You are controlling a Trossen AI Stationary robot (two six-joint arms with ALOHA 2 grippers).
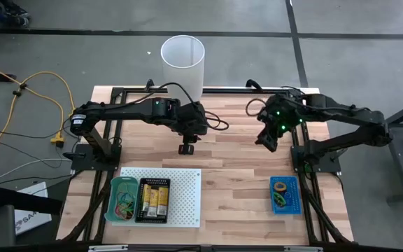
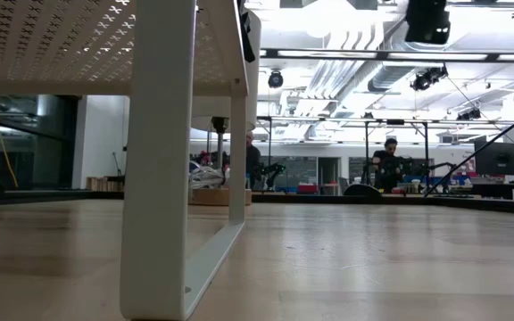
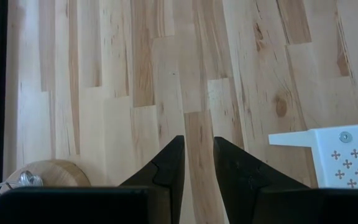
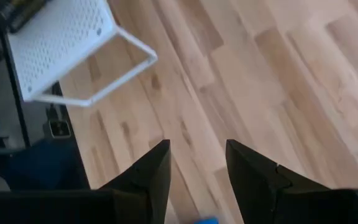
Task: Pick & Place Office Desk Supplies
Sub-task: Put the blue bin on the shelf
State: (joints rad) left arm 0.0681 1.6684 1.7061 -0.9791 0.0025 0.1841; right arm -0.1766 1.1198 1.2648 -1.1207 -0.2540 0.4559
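Lying on the white perforated board at the table's near left are a green tray of coloured loops and a black tray of yellow packets; above mid-table the left gripper hangs empty, fingers narrowly parted. Further right, the right gripper hovers empty, fingers wider; a blue tray holding loops sits near right.
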